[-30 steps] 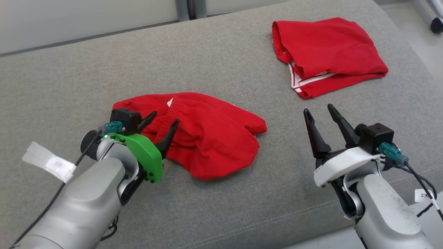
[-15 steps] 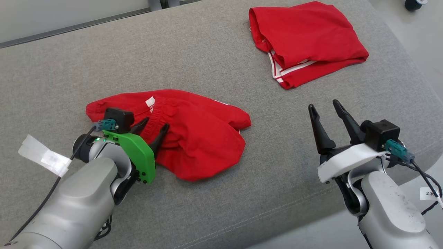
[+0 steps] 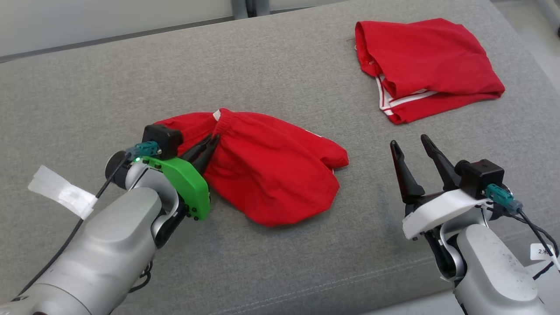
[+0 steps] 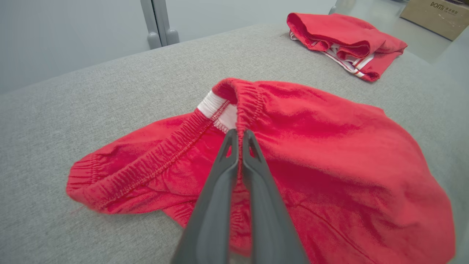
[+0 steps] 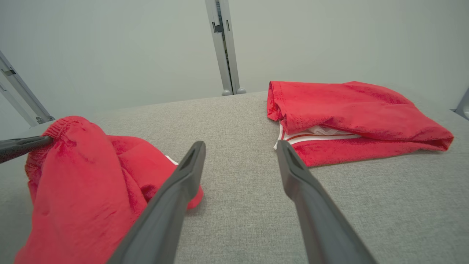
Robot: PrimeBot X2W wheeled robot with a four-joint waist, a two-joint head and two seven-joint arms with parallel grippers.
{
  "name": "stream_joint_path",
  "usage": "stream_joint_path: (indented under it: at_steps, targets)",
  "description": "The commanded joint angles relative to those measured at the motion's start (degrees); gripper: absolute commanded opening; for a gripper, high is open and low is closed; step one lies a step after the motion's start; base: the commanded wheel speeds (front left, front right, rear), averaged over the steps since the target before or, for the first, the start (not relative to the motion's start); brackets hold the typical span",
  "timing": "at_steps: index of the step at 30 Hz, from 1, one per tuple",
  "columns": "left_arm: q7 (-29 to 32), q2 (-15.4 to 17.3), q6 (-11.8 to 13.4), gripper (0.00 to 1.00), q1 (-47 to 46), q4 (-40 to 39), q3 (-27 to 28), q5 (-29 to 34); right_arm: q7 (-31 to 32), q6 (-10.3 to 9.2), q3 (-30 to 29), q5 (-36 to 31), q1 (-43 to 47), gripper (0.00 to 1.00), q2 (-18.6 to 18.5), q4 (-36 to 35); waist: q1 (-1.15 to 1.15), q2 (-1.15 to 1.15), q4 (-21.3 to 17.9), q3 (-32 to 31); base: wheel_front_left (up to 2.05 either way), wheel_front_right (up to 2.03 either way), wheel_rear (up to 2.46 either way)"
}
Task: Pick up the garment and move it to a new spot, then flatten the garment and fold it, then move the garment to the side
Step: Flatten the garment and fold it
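Note:
A crumpled red garment [image 3: 271, 170] with an elastic waistband lies on the grey cushion [image 3: 262, 74] in front of me. My left gripper [image 3: 211, 142] is shut on a pinched fold of that waistband [image 4: 242, 106], beside a white label [image 4: 216, 110], and the fold is raised a little off the cushion. The garment [image 5: 84, 183] also fills the left of the right wrist view, where the left gripper's fingers [image 5: 22, 145] enter from the left edge. My right gripper [image 3: 410, 145] hovers open to the garment's right, apart from it, with nothing between its fingers.
A second red garment [image 3: 424, 65] with white stripes lies folded at the cushion's far right corner [image 5: 351, 117]. Bare grey cushion lies between the two garments and to the far left. A pale wall with metal posts [image 5: 223, 47] stands behind. The cushion's front edge [image 3: 332, 284] runs just before my arms.
My left gripper has closed on the waistband fold and lifted it slightly. The head camera has shifted, so the whole scene sits differently. My right gripper stays open.

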Motion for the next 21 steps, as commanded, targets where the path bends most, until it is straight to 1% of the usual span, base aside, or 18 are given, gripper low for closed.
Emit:
stream_joint_path:
  at_steps: [1, 5, 12, 21]
  targets:
    - [-0.41, 0.39, 0.13, 0.00, -0.71, -0.96, 1.62, 1.15, -0.24, -0.03, 0.03, 0.22, 0.72, 1.00, -0.18, 0.18, 0.00, 0.00, 3.15, -1.59, 0.00, 0.00, 0.00]
    - [-0.38, 0.88, 0.70, 0.00, 1.67, -3.79, 4.76, 3.53, -0.24, -0.03, 0.09, 0.22, 1.43, 1.00, 0.07, 0.33, 0.00, 0.00, 5.16, -2.37, 0.00, 0.00, 0.00]
    - [-0.39, 2.81, 2.71, 0.00, 8.64, -10.63, 10.36, 8.37, -0.24, -0.03, 0.16, 0.20, 2.50, 1.00, 0.55, 0.65, 0.00, 0.00, 8.57, -3.74, 0.00, 0.00, 0.00]
    - [-0.40, 4.82, 5.51, 0.00, 19.27, -19.28, 16.12, 12.26, -0.24, -0.03, -0.02, 0.34, 2.78, 1.00, 0.76, 0.54, 0.00, 0.00, 10.20, -3.64, 0.00, 0.00, 0.00]
